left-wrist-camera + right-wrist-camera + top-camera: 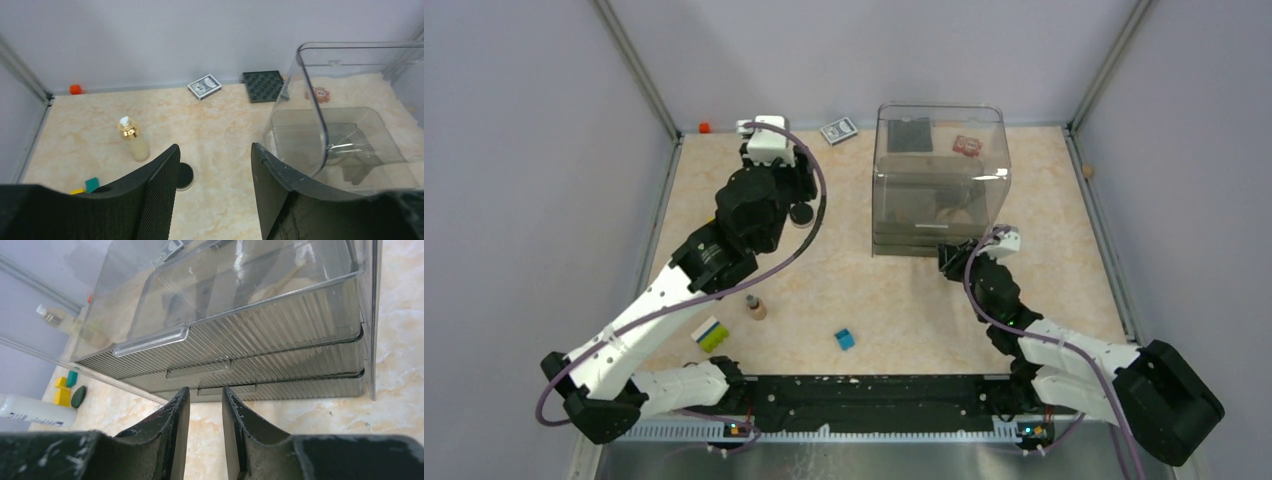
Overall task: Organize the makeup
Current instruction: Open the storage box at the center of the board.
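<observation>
— Makeup from up top: where is it?
— The black round compact (801, 213) sits at 10 o'clock on the table (894, 300), right by the left claw (799, 195). A different, small bottle (755, 307) is at 8 o'clock, well apart. The clear drawer box (939, 190) stands at 1 o'clock, with the right claw (947, 258) at its front.

— And from the left wrist?
— The left claw (215, 170) is let go and wide, with nothing in it. The black round compact (185, 176) peeks out beside the finger at 8 o'clock. It looks flat, hard, smooth and light. I think it could slip, so pinch it across its round edge. The gold-capped bottle (132, 140) stands up at 10 o'clock. It has a shiny cap and creamy stuff inside. It looks tippy and may break, so hold its fat body, not the cap.

— And from the right wrist?
— The right claw (205, 410) has its fingers only a little apart, and nothing is between them. At 12 o'clock, just past the tips, are the box's bumpy drawer fronts, each with a thin long handle (199, 370). They look like hard see-through plastic. The white bottle (37, 410) stands upright at 8 o'clock. It is smooth and round, so I think it will roll if it falls. Grab its middle.
</observation>
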Tool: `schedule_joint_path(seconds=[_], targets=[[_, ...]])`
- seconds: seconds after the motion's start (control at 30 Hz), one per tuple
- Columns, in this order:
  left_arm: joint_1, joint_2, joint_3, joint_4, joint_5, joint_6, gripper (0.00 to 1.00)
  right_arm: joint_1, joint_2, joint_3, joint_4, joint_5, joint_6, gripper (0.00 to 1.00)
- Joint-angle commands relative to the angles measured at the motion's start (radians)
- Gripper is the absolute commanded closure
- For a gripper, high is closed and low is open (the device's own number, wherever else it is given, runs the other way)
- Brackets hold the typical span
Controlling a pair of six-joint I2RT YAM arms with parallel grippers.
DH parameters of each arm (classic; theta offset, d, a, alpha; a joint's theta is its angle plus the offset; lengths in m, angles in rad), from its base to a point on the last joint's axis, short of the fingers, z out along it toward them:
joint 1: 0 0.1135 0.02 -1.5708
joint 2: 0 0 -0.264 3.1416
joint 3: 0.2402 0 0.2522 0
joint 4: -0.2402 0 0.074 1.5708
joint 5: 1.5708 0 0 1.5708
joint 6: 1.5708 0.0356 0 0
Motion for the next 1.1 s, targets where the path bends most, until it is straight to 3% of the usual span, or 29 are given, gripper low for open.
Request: schedule_joint_path(seconds=[0.0,0.37,0.8,1.07], targets=[[0.003,-0.088,-0.105,0.092,-0.114,0.035,0.40,-0.012,0.033,-0.052,0.245,0.017,0.057,0.71],[0.005,-0.148,-0.195,0.094,-0.163,0.065,0.39,-0.014,0.049,-0.131,0.416,-0.014,0.325,0.74],[0.008,-0.158,-0.210,0.103,-0.165,0.076,0.39,-0.014,0.094,-0.140,0.423,-0.015,0.649,0.82],[0.011,-0.149,-0.240,0.161,-0.164,0.146,0.38,-0.014,0.183,-0.135,0.507,-0.017,0.748,0.94]])
